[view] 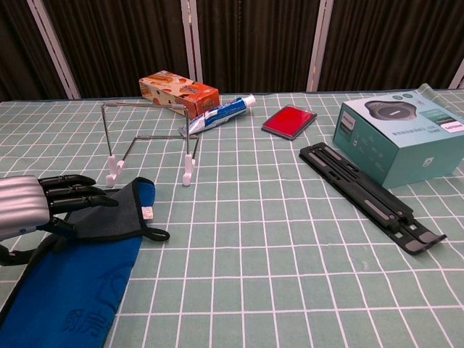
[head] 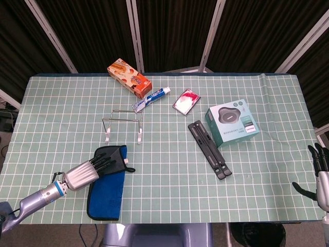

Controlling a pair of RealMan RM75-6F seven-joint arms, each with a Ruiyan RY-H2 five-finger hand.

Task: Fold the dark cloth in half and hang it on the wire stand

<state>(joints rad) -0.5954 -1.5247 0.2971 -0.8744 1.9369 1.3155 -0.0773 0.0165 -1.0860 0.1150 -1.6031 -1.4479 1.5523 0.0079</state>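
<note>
The dark cloth (head: 109, 188) (view: 80, 290) lies at the table's front left, blue side up, with a grey flap folded over its far end. My left hand (head: 91, 170) (view: 43, 204) grips that grey flap, fingers on top and thumb beneath. The wire stand (head: 123, 123) (view: 148, 138) stands upright and bare just beyond the cloth, apart from the hand. My right hand (head: 320, 172) hangs past the table's right front corner, fingers apart and holding nothing; the chest view does not show it.
Behind the stand lie an orange box (head: 129, 77), a toothpaste tube (head: 151, 99) and a red case (head: 186, 100). A teal box (head: 232, 122) and a black folding bracket (head: 208, 149) occupy the right half.
</note>
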